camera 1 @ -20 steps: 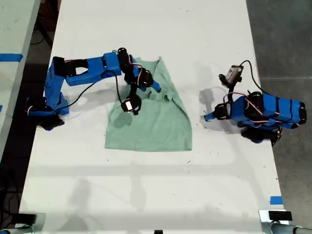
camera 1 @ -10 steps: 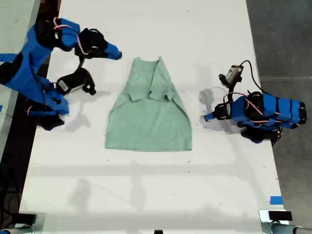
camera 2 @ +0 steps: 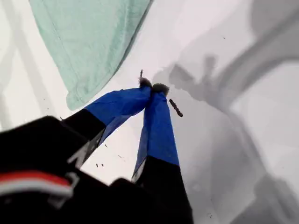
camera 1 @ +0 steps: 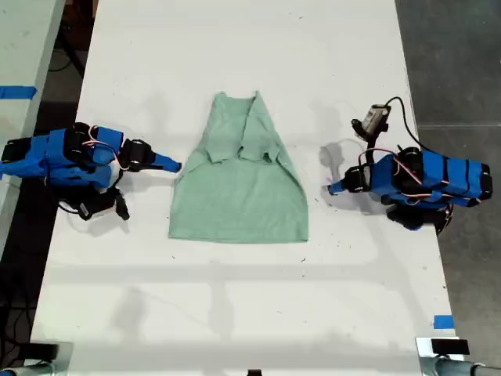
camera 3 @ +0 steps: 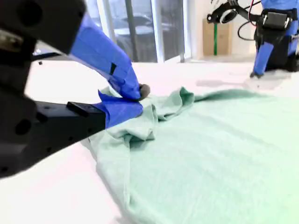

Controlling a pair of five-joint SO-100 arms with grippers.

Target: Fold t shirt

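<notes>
A pale mint-green t shirt (camera 1: pixel 239 182) lies partly folded at the middle of a white table (camera 1: pixel 235 313). My first gripper (camera 2: pixel 152 87), at the exterior view's right, rests pressed together on the table just beside the shirt. My second gripper (camera 3: pixel 138 100), at the exterior view's left, has its tips together at the shirt's edge. No writing is readable.

My second end effector (camera 1: pixel 174 165) has withdrawn off the t shirt (camera 1: pixel 239 188)

My second gripper's (camera 3: pixel 138 95) meeting fingertips (camera 3: pixel 119 112) cover the rumpled edge of the t shirt (camera 3: pixel 210 154), so I cannot tell whether cloth is pinched. The first wrist view's frame cuts the shirt to one corner, and the body of my first gripper (camera 2: pixel 152 86) blurs dark.
</notes>
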